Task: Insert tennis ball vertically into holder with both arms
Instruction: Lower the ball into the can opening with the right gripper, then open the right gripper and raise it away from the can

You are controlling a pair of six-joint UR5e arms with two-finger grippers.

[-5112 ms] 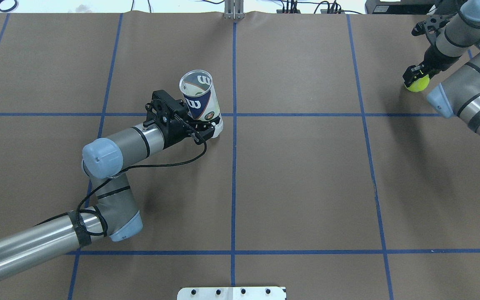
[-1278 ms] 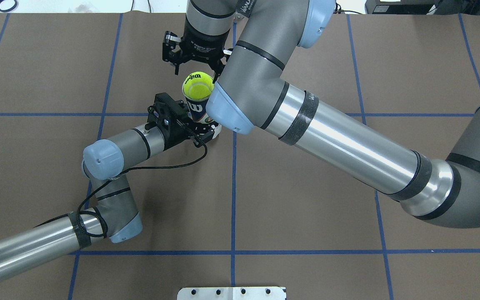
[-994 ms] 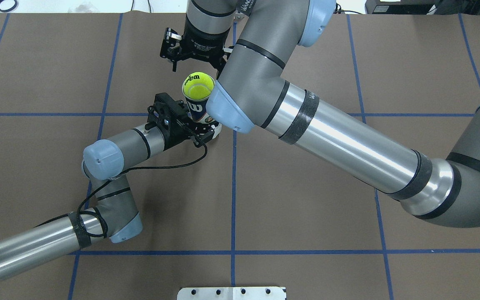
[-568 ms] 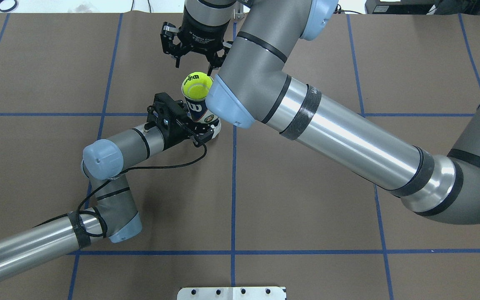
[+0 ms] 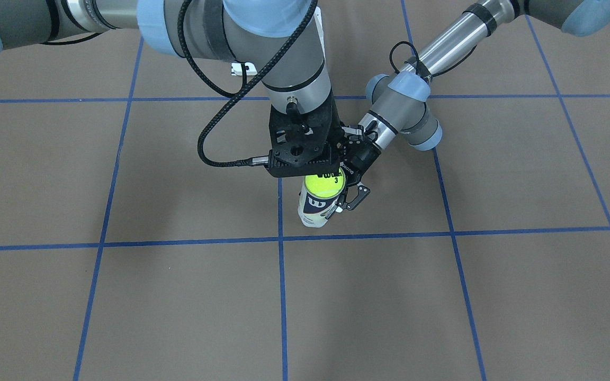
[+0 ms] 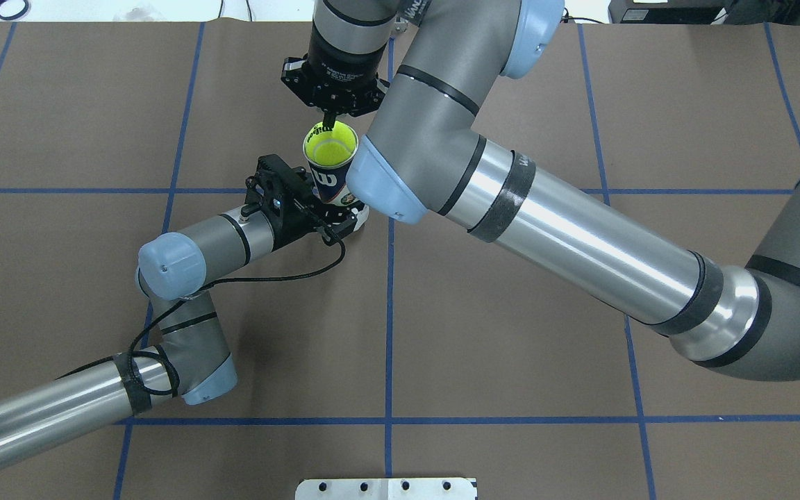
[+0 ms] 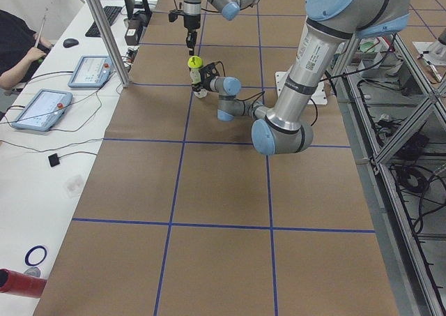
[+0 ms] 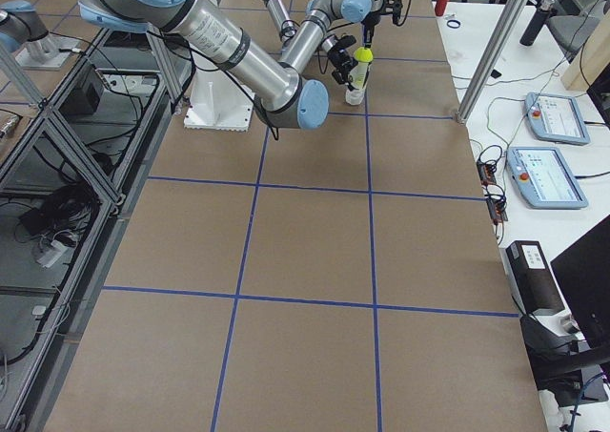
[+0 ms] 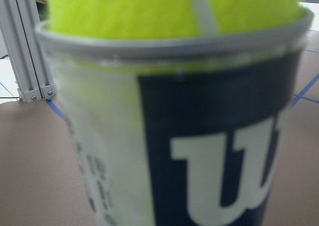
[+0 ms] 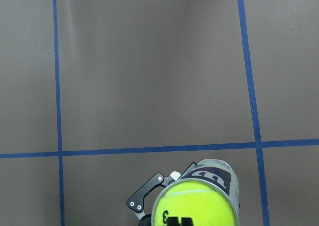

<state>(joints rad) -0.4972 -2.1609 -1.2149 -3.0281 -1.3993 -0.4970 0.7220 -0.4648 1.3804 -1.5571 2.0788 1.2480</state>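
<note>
Left arm [image 6: 192,253] low over the table [image 6: 511,312], same pose as 0.6 s ago. Left gripper [image 6: 350,212] clamped on the lower part of the holder [image 6: 334,182], one finger either side, in every frame shown. Holder upright, base on the table just left of the centre tape line [image 6: 389,312], close to the cross line; it hasn't shifted.

Holder: clear can, silver rim, white-and-navy label, white W. Tennis ball [image 6: 330,147], yellow-green, is in the holder's mouth. It now looks a bit lower in the rim than 0.6 s ago.

Just beyond it, the right gripper [image 6: 329,125] has changed most. Its fingers were spread wide 0.6 s ago and are now drawn together, holding nothing. The tips point down at the far top edge of the ball. Contact can't be confirmed.

The left wrist view shows the ball's [image 9: 169,9] top rising above the rim, unclear from overhead. The right wrist view shows a "3" on the ball [image 10: 197,206] and black fingertips over it. The front-facing view shows the left gripper's [image 5: 344,203] linkage beside the label.
</note>
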